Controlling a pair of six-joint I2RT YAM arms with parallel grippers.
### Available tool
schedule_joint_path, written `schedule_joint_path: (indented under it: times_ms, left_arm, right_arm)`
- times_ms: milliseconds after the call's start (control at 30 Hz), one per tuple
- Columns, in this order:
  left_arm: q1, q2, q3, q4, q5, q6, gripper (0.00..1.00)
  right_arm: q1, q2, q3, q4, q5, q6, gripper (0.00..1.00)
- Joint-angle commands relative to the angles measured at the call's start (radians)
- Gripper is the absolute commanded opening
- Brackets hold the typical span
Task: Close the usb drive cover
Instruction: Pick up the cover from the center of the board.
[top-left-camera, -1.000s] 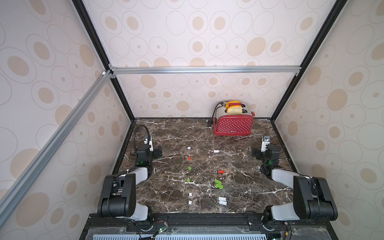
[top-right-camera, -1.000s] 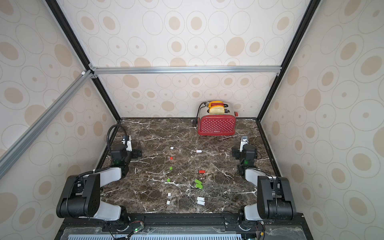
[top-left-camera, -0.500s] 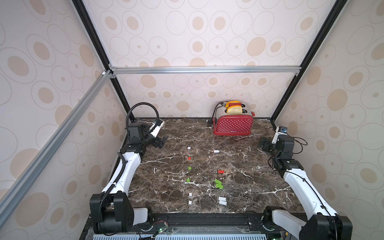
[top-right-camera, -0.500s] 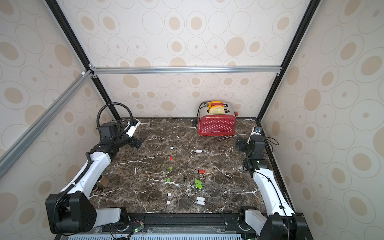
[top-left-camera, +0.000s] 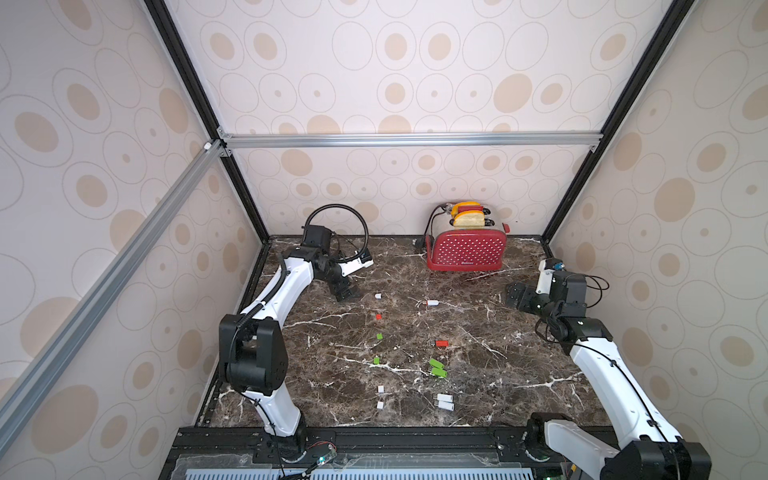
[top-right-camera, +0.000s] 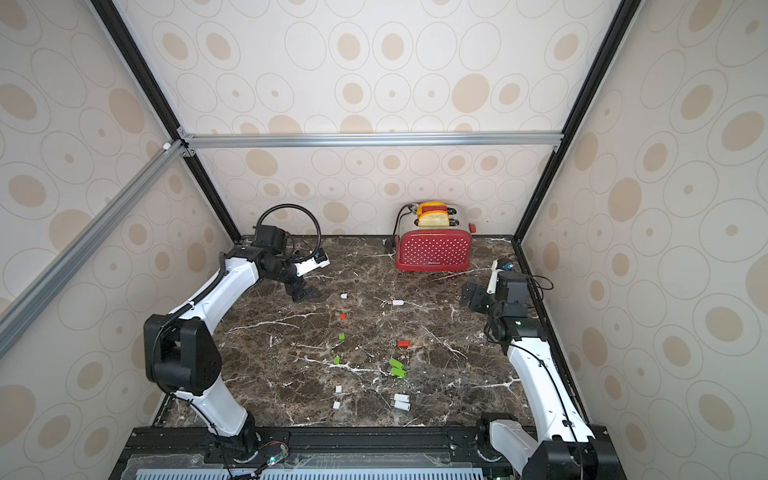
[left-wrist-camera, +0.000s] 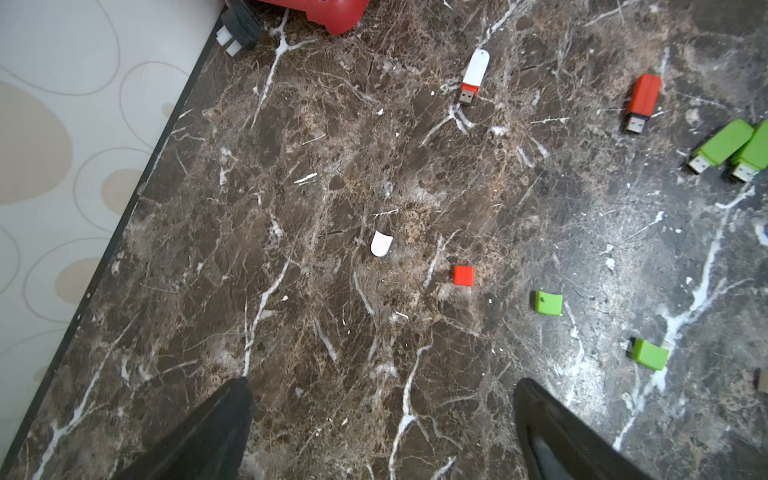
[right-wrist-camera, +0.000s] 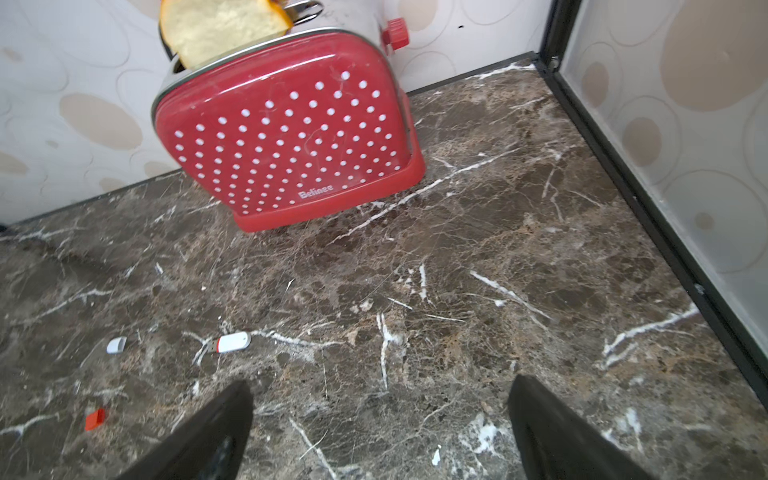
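Observation:
Several uncapped usb drives and loose covers lie on the dark marble table. A white usb drive (top-left-camera: 433, 303) (left-wrist-camera: 473, 77) (right-wrist-camera: 233, 342) with a red collar lies mid-table, its metal plug bare. A white cover (top-left-camera: 378, 296) (left-wrist-camera: 381, 244) (right-wrist-camera: 116, 345) rests apart from it, toward the left. My left gripper (top-left-camera: 345, 292) (left-wrist-camera: 382, 380) hovers open just left of that cover, holding nothing. My right gripper (top-left-camera: 517, 297) (right-wrist-camera: 379, 381) hovers open, right of the white drive, also empty.
A red cover (top-left-camera: 378, 316), a red drive (top-left-camera: 441, 343), green covers (top-left-camera: 379, 336), green drives (top-left-camera: 437, 368), white covers (top-left-camera: 380, 389) and white drives (top-left-camera: 444, 401) lie nearer the front. A red dotted toaster (top-left-camera: 467, 251) stands at the back wall. Side walls are close to both arms.
Both arms have unfolded from their low rest poses at the table's sides and reached toward the back. Since then the left gripper has come down and inward; the right has swung inward.

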Motion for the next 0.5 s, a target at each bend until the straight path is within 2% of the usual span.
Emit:
schedule_joint_path:
  times_ms: [0, 133, 333, 467]
  left_arm:
    - [-0.035, 0.081, 0.11, -0.107, -0.02, 0.052, 0.99]
    - [-0.058, 0.201, 0.232, -0.169, -0.038, 0.064, 0.99]
    - [-0.079, 0.372, 0.41, -0.247, -0.065, 0.079, 0.93]
    - [-0.09, 0.456, 0.481, -0.274, -0.085, 0.116, 0.9]
  right_arm:
    - [0.021, 0.009, -0.004, -0.019, -0.036, -0.076, 1.0]
    - [0.035, 0.024, 0.006, -0.009, -0.044, -0.107, 1.0]
    - [0.061, 0.034, 0.004, -0.007, -0.029, -0.138, 1.0]
    - [0.068, 0.036, -0.006, 0.003, -0.025, -0.142, 1.0]
